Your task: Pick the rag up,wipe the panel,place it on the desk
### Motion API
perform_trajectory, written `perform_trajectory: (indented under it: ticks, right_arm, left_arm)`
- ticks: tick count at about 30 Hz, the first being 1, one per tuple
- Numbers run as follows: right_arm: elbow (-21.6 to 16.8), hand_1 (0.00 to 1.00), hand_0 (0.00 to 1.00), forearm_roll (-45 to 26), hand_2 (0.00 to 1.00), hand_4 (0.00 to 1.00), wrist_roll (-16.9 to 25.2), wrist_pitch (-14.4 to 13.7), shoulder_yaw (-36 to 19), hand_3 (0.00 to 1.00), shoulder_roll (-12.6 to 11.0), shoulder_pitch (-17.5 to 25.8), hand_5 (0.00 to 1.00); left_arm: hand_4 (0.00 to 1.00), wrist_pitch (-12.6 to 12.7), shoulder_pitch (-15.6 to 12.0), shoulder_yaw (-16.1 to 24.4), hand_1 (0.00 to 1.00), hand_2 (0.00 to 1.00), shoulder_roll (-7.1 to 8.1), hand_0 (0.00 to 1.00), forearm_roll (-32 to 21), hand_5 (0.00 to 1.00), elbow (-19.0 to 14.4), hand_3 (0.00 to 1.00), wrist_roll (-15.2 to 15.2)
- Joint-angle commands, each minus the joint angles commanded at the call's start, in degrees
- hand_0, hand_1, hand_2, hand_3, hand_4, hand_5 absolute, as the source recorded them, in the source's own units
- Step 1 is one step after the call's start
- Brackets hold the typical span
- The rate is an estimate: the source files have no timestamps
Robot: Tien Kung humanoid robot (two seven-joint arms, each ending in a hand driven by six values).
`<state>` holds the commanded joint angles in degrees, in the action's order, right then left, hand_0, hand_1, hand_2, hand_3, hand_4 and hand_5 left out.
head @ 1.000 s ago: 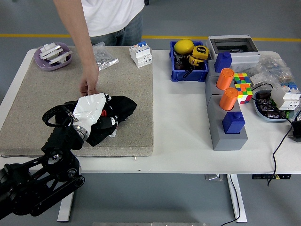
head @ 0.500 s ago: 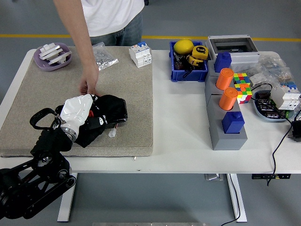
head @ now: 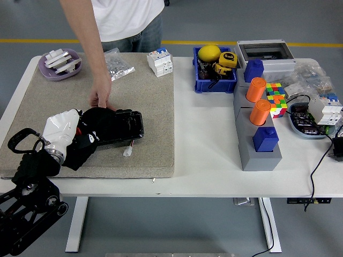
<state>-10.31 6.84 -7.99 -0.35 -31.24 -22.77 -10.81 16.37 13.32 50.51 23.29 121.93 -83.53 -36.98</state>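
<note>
A black rag (head: 81,144) lies bunched at the left end of a glossy black panel (head: 122,126) on the beige mat (head: 150,101). My left hand (head: 62,130), white, is closed on the rag and presses it down at the panel's left edge. Only the right part of the panel's surface shows to the right of the rag. A person's hand (head: 101,98) rests its fingertips on the panel's far edge and holds it down. A small white connector (head: 127,152) sticks out at the panel's near edge. My right arm is out of view.
On the mat's far side are a purple dish (head: 60,65), a bag of screws (head: 119,63) and a white breaker (head: 161,62). To the right stand a blue bin (head: 215,80), a grey block with orange cylinders (head: 257,134), a colour cube (head: 276,99) and cables.
My left hand has dragged the rag leftward and toward me across the panel, uncovering the right part of the panel's surface. The person's hand has stayed on the panel's far edge.
</note>
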Motion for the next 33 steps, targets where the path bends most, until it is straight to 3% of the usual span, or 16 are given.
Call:
perform_trajectory:
  ticks: [21, 28, 33]
  right_arm:
    - [0.0, 0.503, 0.71, -0.56, 0.631, 0.998, 0.12, 0.02, 0.14, 0.62, -0.15, 0.04, 0.557]
    - [0.0, 0.502, 0.71, -0.51, 0.631, 0.998, 0.05, -0.02, -0.08, 0.621, -0.2, -0.1, 0.557]
    - [0.0, 0.502, 0.709, -0.43, 0.632, 0.998, 0.01, -0.07, -0.21, 0.621, -0.22, -0.17, 0.558]
  left_arm:
    - [0.124, 0.08, -4.53, 10.36, 0.121, 0.482, 1.57, 0.2, 2.15, 0.002, 1.97, 0.405, 0.0]
    - [0.124, 0.08, -5.29, 11.69, 0.121, 0.481, 1.93, 0.2, 2.25, 0.002, 2.88, 0.405, 0.0]
    - [0.124, 0.13, -5.48, 11.18, 0.121, 0.481, 1.79, 0.2, 2.44, 0.002, 1.71, 0.406, 0.0]
